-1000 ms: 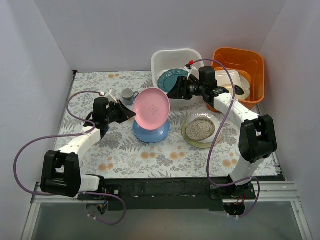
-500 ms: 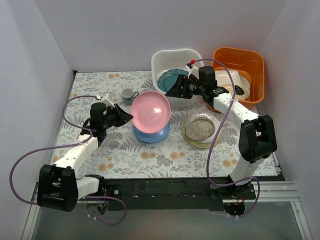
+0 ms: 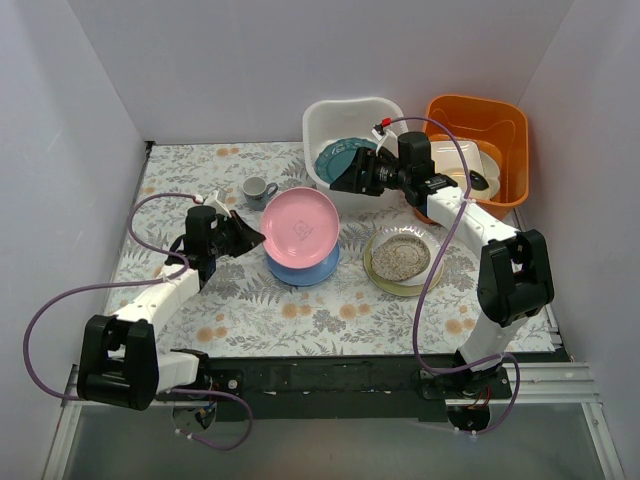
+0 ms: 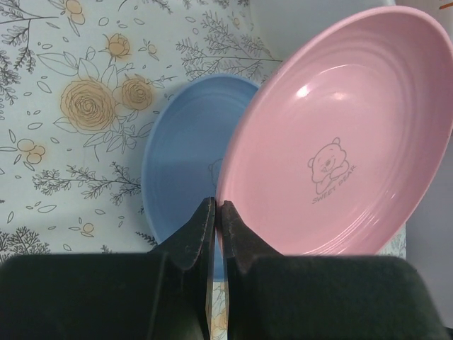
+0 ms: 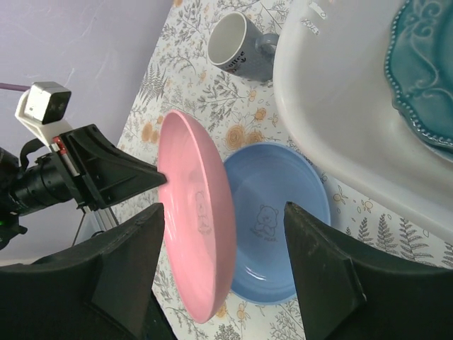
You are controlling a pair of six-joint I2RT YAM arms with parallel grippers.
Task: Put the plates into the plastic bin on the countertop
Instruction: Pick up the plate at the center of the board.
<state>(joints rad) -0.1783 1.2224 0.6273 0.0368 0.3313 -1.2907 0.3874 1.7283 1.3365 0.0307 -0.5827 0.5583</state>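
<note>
Top, left-wrist and right-wrist views of the plate transfer. The left gripper (image 4: 216, 212) is clamped shut on the near rim of the pink plate (image 3: 300, 224), which is tilted steeply on edge over the blue plate (image 3: 300, 266). The blue plate lies flat on the surface (image 3: 250, 312). Whether the pink plate's lower rim touches the blue one cannot be told.

The right gripper (image 3: 347, 180) has its jaws spread wide and holds nothing. It hangs just in front of the plastic bin (image 3: 322, 117) and faces the pink plate's far rim.

Step in hand, as judged: carrying the pink plate toward the bin, probably by a handover, since the bin lies on the right arm's side. The next move calls for bringing the plate's free rim between the right jaws. These must close on it before the left gripper lets go.

Containers: the plastic bin holds a scalloped teal plate (image 3: 342, 158), leaning against its wall. The orange tub (image 3: 482, 112) beside it holds a squarish white dish (image 3: 458, 160).

Yet to be placed: the blue plate, and a speckled beige plate (image 3: 402, 256) stacked on a cream-green plate (image 3: 372, 272). A small grey cup (image 3: 258, 188) stands apart.
</note>
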